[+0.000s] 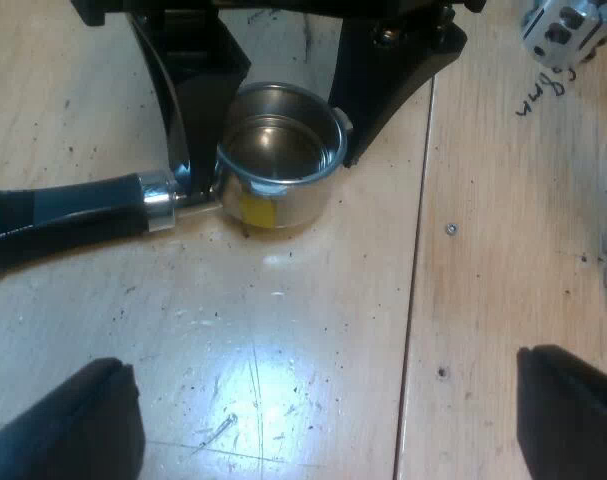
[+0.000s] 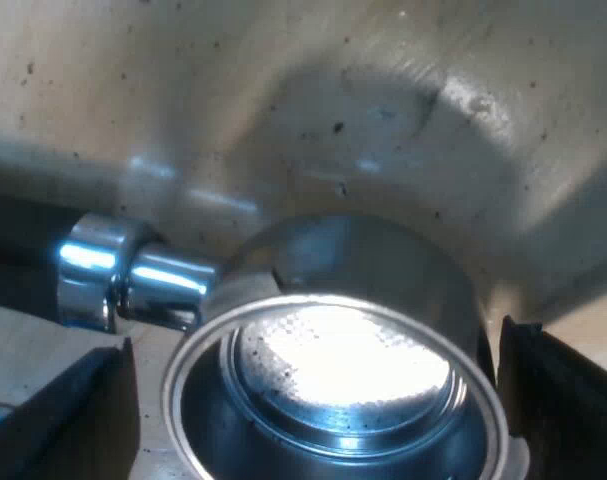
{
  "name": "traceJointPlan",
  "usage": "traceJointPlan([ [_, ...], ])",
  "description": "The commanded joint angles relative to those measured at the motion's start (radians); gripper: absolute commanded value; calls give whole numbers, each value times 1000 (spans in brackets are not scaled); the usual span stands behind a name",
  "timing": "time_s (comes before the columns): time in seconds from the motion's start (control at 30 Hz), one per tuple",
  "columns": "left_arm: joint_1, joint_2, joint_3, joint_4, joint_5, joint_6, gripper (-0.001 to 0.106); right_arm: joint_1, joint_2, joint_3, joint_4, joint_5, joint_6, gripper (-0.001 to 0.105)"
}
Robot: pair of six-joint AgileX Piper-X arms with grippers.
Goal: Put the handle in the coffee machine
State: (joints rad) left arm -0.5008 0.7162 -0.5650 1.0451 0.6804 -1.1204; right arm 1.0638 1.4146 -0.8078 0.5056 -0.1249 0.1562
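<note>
Holder [image 1: 283, 160], shiny round steel, lies on scuffed wooden counter [image 1: 313, 330] between spread fingers of right end effector [image 2: 323, 400]; left end effector [image 1: 333, 400] also apart.

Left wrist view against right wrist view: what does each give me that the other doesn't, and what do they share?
Left wrist view adds: most of the dark handle of the round-basketed metal holder, a yellow tag on its basket wall, a small screw in the tabletop, and my open left gripper, apart from the holder. Right wrist view adds: the basket's perforated bottom, bare and shining. Both: the holder lying on the pale wooden table, its chrome collar, and the right gripper with a black finger on each side of the basket.
</note>
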Motion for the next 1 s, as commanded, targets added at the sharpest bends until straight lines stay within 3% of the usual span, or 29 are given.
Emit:
traceJointPlan([
  [0.03, -4, 3, -2, -1, -2, -8, 79, 1, 0, -4, -8, -2, 1, 74],
  [0.37, -4, 3, -2, -1, -2, -8, 79, 1, 6, -4, 1, -9, -4, 69],
  [0.5, -4, 3, -2, -1, -2, -8, 79, 1, 6, -4, 1, -14, -6, 54],
  [0.63, -4, 3, -2, -1, -2, -4, 79, 1, 6, -4, 1, -14, -29, 25],
  [0.7, -4, 3, -2, -1, -2, -4, 79, 1, 6, -4, -5, -18, -73, 4],
  [0.73, -4, 3, -2, -1, -2, -4, 79, 1, 6, -4, -7, -22, -85, 0],
  [1.0, -4, 3, -2, -20, -2, -4, 79, 0, -40, -6, 15, -2, -216, 0],
])
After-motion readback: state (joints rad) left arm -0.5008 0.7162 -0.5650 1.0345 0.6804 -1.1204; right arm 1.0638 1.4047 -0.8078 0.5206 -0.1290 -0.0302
